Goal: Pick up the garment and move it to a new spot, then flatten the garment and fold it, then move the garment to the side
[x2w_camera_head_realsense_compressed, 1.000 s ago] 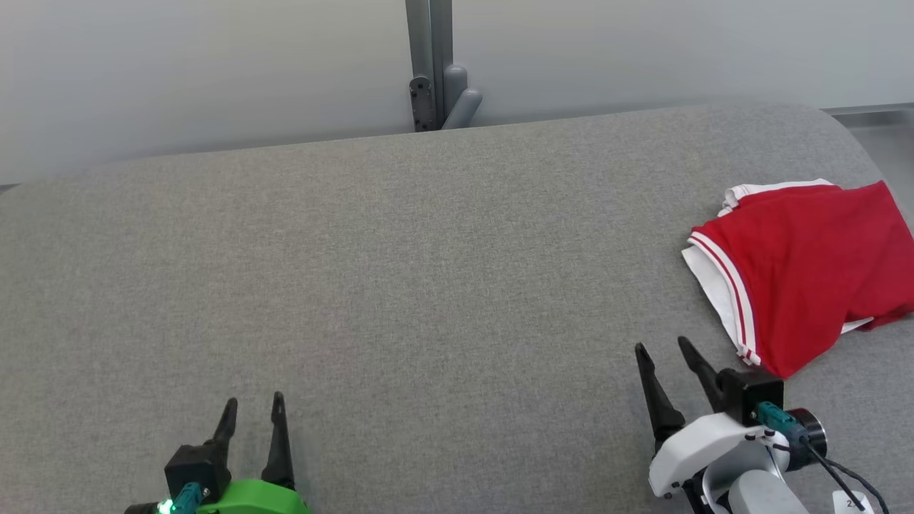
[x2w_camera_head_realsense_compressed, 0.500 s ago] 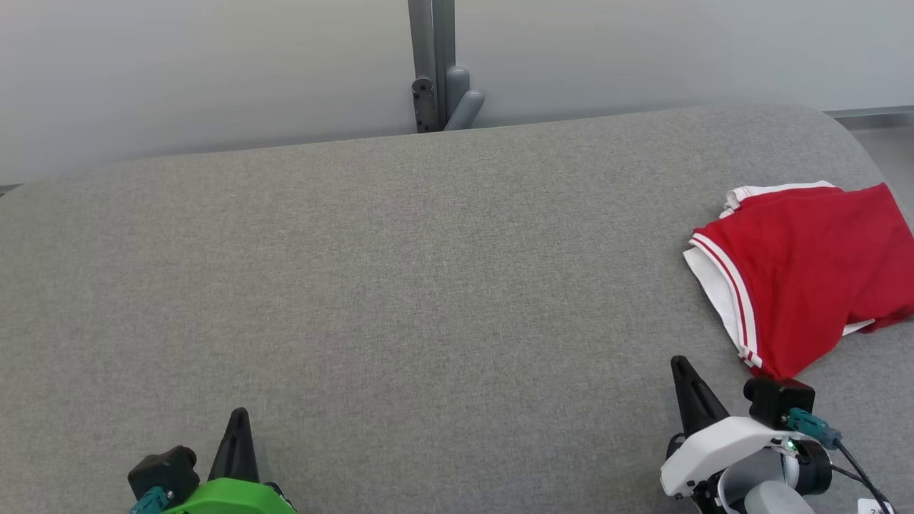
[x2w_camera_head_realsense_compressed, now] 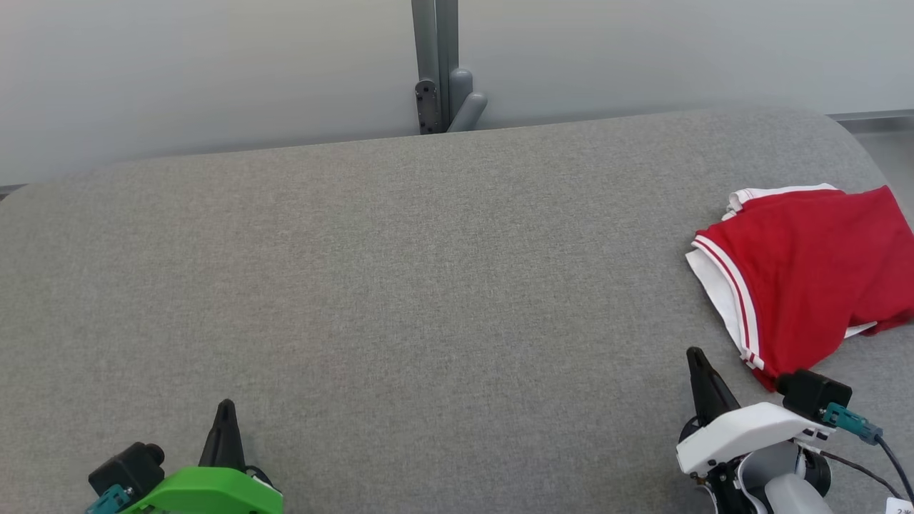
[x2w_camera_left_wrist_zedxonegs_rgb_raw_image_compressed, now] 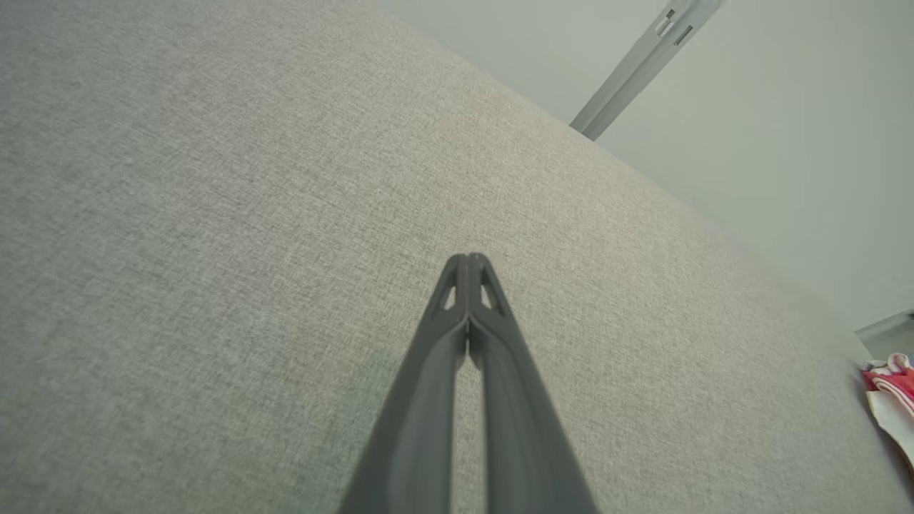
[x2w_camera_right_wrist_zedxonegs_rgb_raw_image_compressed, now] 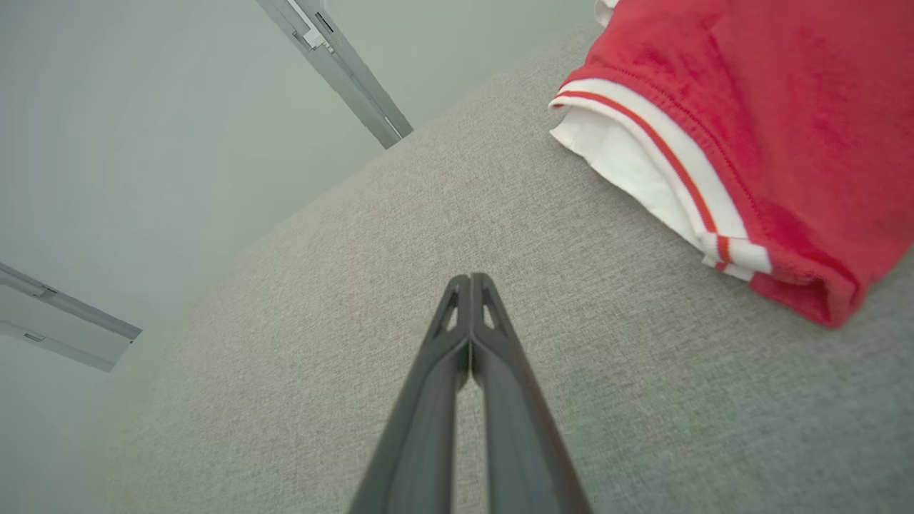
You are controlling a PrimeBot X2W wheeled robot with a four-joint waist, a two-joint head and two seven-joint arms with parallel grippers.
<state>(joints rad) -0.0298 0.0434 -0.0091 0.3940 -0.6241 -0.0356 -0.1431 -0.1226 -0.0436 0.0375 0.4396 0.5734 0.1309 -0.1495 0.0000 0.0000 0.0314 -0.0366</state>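
Garment of red cloth with white-and-red striped trim and white lining (x2w_camera_head_realsense_compressed: 807, 275), lying folded at the far right of the grey woven-fabric table (x2w_camera_head_realsense_compressed: 428, 271), running past the head view's right edge. Green-bodied left gripper (x2w_camera_head_realsense_compressed: 226, 408), lower left: long dark fingers pressed together, holding nothing. White-bodied right gripper (x2w_camera_head_realsense_compressed: 696, 355): fingers closed tip to tip, empty, near the garment's front corner, not touching it. Grey metal post (x2w_camera_head_realsense_compressed: 435, 64) behind the table's far edge.

Bare lab, fabric table (x2w_camera_head_realsense_compressed: 428, 285), partition wall (x2w_camera_head_realsense_compressed: 214, 71)
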